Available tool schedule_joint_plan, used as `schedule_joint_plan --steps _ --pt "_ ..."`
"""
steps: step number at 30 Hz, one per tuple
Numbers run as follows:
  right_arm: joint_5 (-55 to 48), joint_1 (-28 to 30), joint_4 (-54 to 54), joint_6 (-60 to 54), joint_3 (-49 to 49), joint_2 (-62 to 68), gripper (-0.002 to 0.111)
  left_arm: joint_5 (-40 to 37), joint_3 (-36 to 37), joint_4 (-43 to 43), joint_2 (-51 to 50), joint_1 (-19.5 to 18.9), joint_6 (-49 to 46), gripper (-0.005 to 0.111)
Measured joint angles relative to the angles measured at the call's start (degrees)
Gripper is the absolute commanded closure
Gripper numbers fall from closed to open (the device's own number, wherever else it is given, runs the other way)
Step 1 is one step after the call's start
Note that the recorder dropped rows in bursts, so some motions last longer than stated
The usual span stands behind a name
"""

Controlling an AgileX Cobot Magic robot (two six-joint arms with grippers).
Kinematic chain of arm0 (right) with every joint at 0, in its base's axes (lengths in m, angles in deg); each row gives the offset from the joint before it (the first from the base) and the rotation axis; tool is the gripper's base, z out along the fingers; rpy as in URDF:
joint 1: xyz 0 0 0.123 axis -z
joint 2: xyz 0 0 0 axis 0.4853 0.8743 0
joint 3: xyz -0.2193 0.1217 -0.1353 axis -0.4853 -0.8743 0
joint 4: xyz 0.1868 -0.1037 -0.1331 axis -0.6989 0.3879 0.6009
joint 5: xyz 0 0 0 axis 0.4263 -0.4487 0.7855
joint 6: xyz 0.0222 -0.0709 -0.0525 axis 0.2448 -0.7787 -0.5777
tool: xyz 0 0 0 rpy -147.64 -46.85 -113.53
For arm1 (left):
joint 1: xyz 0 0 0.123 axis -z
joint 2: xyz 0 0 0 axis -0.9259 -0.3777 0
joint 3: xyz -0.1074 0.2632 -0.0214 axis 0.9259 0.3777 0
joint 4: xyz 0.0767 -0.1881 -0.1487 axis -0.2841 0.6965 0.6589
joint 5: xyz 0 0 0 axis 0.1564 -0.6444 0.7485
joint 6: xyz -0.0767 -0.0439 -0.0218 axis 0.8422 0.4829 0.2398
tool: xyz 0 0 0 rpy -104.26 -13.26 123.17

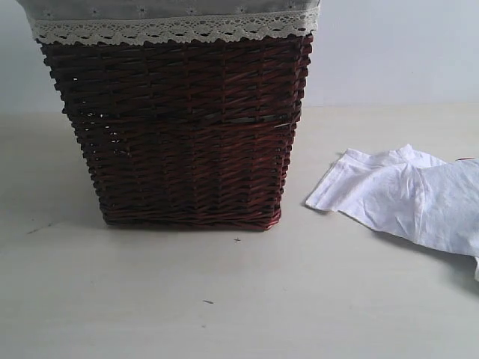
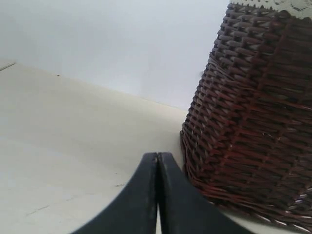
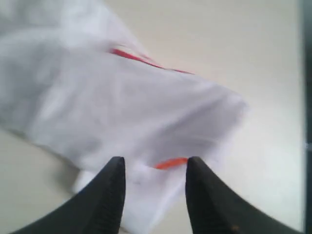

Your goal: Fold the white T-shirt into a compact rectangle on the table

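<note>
The white T-shirt [image 1: 404, 196] lies crumpled on the table [image 1: 224, 299] at the right, running off the exterior view's right edge. Neither gripper shows in that view. In the right wrist view my right gripper [image 3: 155, 168] is well above the T-shirt [image 3: 122, 97], its jaws apart, with loose white cloth and a small orange tag [image 3: 170, 163] in the gap. A thin red line [image 3: 131, 56] shows on the fabric. My left gripper [image 2: 157, 161] is shut on nothing, well above the bare table [image 2: 63, 146] beside the basket.
A dark wicker basket [image 1: 183, 127] with white lace trim [image 1: 172, 30] stands at the middle-left of the table, close to my left gripper's side [image 2: 253, 107]. A pale wall [image 1: 389, 52] rises behind the table.
</note>
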Motion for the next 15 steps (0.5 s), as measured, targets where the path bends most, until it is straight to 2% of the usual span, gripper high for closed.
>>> schedule_joint_plan --steps 2,6,12,15 --pt "0.1 -2.1 -11.3 -7.6 0.2 -0.1 0.069 0.0 0.0 0.0 0.0 0.0 0.0 0.107" --pt "0.2 -6.2 -27.2 -19.1 0.2 -0.2 0.069 0.0 0.0 0.0 0.0 0.0 0.0 0.107" --pt "2.0 -11.4 -33.8 -27.1 0.2 -2.6 0.069 0.0 0.0 0.0 0.0 0.0 0.0 0.107" --pt "4.1 -12.5 -38.6 -28.2 0.2 -4.5 0.075 0.0 0.0 0.0 0.0 0.0 0.0 0.107"
